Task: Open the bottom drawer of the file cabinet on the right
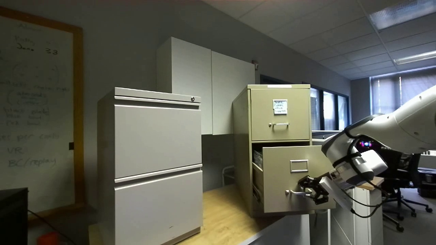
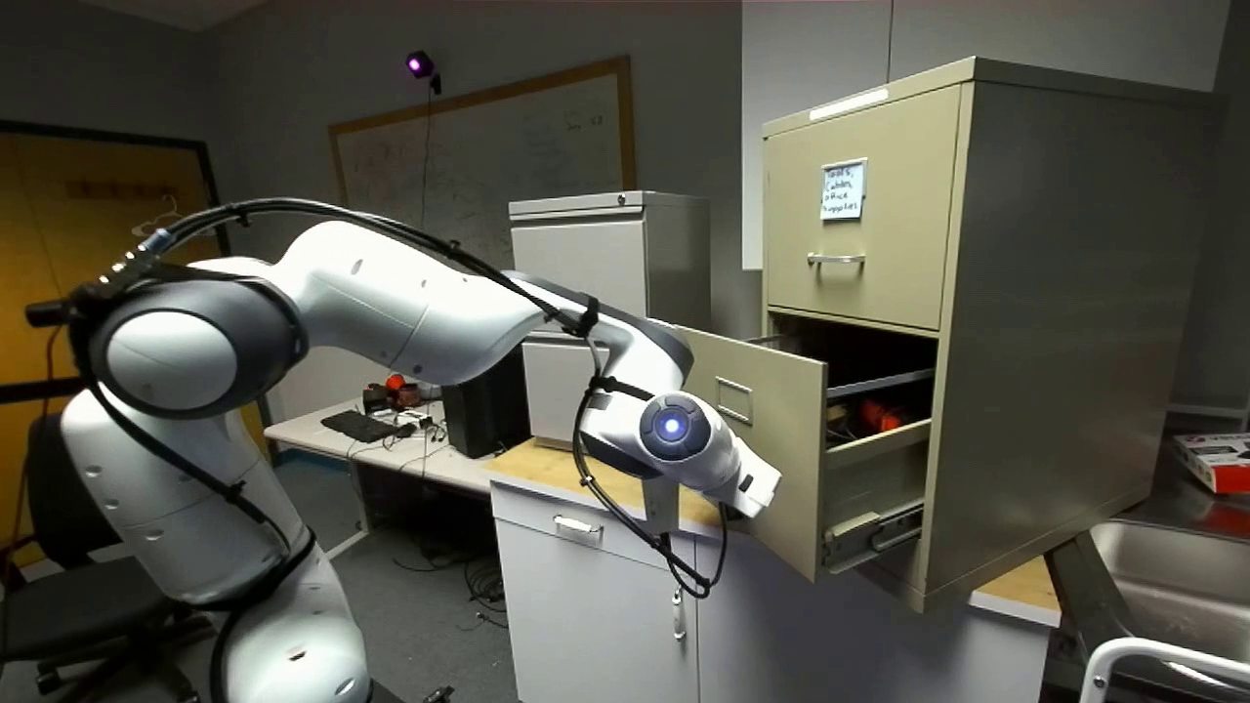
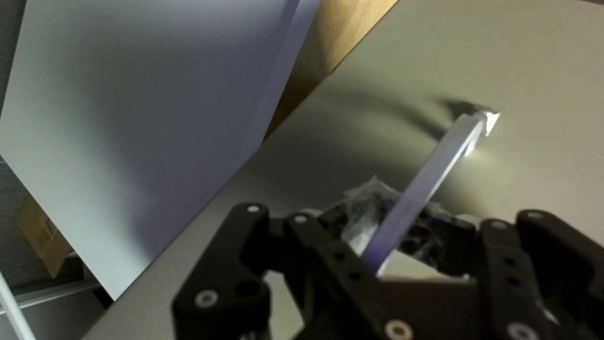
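Observation:
The tan-beige file cabinet (image 1: pixel 242 149) stands upright; it also shows in an exterior view (image 2: pixel 1064 322). Its paper-labelled top drawer is shut. Its bottom drawer (image 1: pixel 279 173) is pulled well out, its side rail and contents visible in an exterior view (image 2: pixel 781 420). The silver handle (image 1: pixel 295 193) runs between my fingers in the wrist view (image 3: pixel 424 184). My gripper (image 1: pixel 312 190) is at the handle's right end, its fingers on both sides of the bar in the wrist view (image 3: pixel 396 229). Whether the fingers touch the bar is unclear. My wrist hides the gripper in an exterior view.
A light-grey two-panel cabinet (image 1: pixel 158 136) stands beside it on the wooden counter (image 1: pixel 224 209). White base cabinets (image 2: pixel 596 615) are below the drawer. A sink (image 2: pixel 1172 537) and a white rail (image 2: pixel 1162 656) lie at the file cabinet's far side.

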Controlling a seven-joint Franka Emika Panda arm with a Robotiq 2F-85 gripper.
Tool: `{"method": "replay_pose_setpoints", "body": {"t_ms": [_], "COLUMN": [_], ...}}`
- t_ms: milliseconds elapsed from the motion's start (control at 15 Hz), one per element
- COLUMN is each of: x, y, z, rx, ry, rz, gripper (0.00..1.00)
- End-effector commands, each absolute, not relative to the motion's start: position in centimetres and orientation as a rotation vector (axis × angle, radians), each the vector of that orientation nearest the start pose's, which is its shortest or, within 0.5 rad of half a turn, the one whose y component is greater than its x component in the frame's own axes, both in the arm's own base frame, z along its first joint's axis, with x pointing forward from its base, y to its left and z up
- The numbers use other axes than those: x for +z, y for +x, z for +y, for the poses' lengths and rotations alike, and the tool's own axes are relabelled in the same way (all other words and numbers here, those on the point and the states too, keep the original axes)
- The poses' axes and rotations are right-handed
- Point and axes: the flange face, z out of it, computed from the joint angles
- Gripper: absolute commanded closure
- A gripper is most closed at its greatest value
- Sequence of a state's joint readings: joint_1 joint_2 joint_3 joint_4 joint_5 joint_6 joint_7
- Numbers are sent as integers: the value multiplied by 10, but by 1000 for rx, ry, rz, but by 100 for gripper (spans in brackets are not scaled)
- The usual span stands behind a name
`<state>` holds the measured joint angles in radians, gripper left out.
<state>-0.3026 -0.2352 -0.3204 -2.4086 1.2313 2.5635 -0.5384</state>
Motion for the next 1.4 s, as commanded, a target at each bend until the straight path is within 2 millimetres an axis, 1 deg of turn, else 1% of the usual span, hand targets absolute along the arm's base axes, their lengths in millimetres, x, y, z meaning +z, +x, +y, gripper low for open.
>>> {"method": "replay_pose_setpoints", "body": {"t_ms": [0, 67, 133, 200, 467, 600, 667, 733, 1000, 1333], "x": [388, 387, 386, 385, 384, 386, 390, 391, 410, 438], "y": [359, 355, 353, 351, 345, 343, 340, 338, 325, 303], "z": [-275, -274, -273, -273, -272, -272, -271, -270, -260, -247], "rx": [-835, -836, -834, -834, -857, -884, -908, -926, -1079, -1304], "ry": [-2114, -2113, -2112, -2110, -2096, -2075, -2061, -2052, -2006, -1957], "rz": [1212, 1212, 1222, 1227, 1255, 1280, 1289, 1300, 1325, 1365], "gripper": [70, 68, 64, 57, 26, 9, 1, 0, 0, 0]}}
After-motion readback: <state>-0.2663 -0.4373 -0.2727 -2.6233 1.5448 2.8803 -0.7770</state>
